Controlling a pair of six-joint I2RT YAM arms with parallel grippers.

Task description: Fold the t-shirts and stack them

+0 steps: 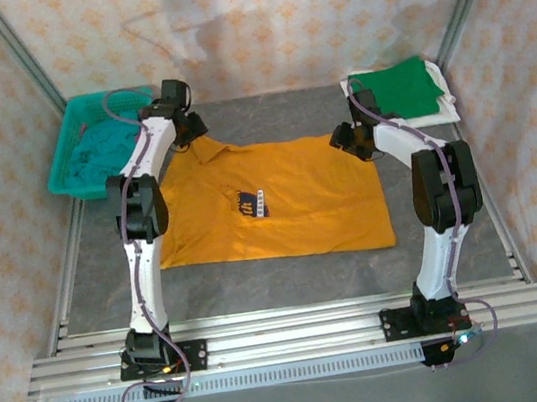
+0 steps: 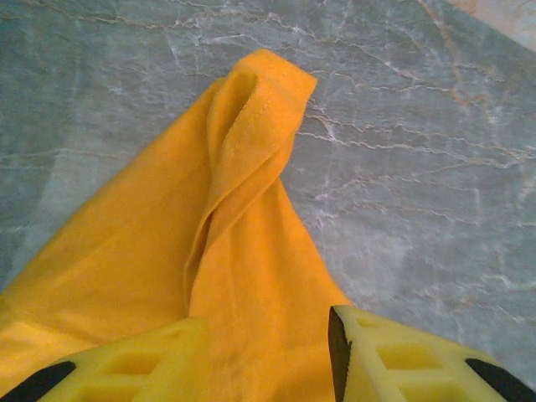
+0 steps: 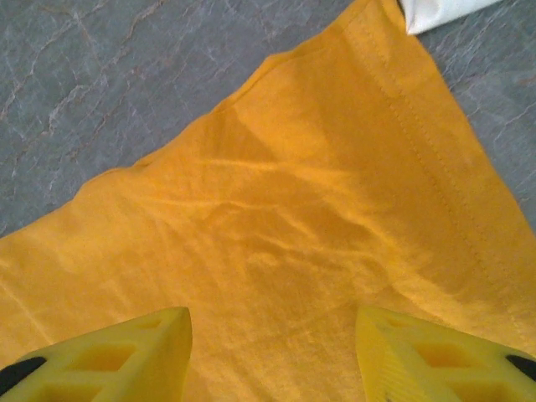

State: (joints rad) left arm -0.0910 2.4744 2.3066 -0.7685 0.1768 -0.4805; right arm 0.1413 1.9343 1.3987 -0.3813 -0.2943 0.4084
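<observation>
A mustard-orange t-shirt (image 1: 289,203) with a dark navy chest print (image 1: 253,203) lies spread flat mid-table. My left gripper (image 1: 189,132) hovers at its far-left corner. In the left wrist view the left gripper (image 2: 268,328) has its jaws apart, with a raised ridge of the orange cloth (image 2: 243,209) running between them, not pinched. My right gripper (image 1: 346,139) is over the far-right corner. There the right gripper (image 3: 275,322) stands open above smooth orange fabric (image 3: 293,193). A folded green t-shirt (image 1: 403,88) rests on a white one (image 1: 448,113) at the far right.
A teal mesh basket (image 1: 62,161) at the far left holds a crumpled teal t-shirt (image 1: 99,150). A white cloth corner (image 3: 440,10) lies just beyond the orange hem. Grey marbled tabletop (image 2: 419,167) surrounds the shirt; metal frame rails run along the sides and the near edge.
</observation>
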